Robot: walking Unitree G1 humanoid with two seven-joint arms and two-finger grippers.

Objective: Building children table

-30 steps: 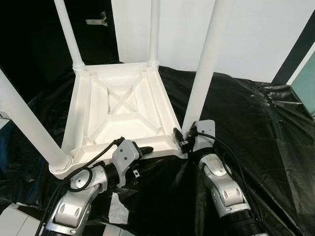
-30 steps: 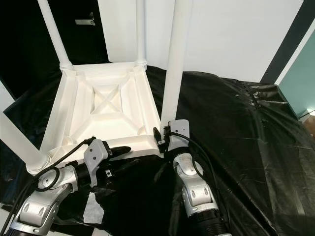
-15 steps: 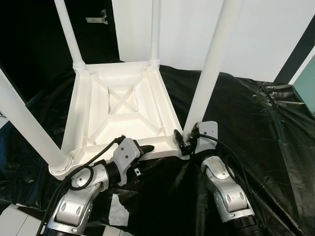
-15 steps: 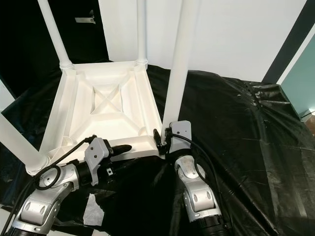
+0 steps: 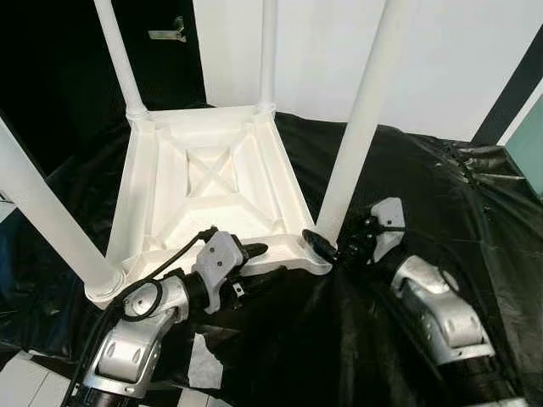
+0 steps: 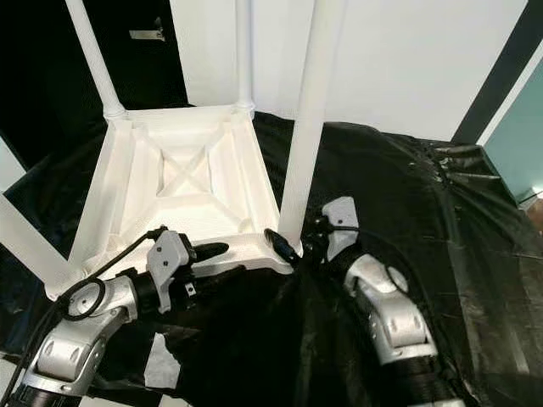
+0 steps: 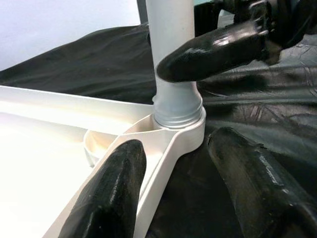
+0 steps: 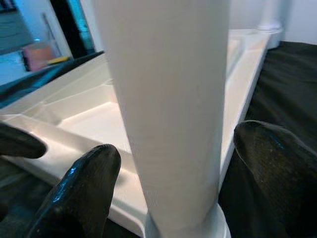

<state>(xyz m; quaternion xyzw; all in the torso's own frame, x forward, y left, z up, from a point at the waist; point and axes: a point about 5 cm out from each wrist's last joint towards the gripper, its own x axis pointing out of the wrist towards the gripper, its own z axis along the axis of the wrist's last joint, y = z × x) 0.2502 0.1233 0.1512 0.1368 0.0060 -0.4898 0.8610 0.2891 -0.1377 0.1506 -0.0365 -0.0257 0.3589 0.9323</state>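
left claw spread astride tabletop rim (inverted); leg socketed upright

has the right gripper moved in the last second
Yes. The right gripper has swung out to the robot's right of the near-right leg, its arm now slanting in toward the leg's base, measured against the table corner.

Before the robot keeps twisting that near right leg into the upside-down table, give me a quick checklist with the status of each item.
1. Right gripper straddles the near right leg, fingers either side, gaps visible: open, not ok for twisting.
2. Left gripper straddles the tabletop near rim, not clamped: not ok for bracing.
3. Leg seated in corner socket: collar looks flush; thread depth cannot tell.
4. Leg upright: roughly, ok.
5. Other three legs standing in their corners: ok.
6. Black sheet under the tabletop is wrinkled; slipping cannot tell.
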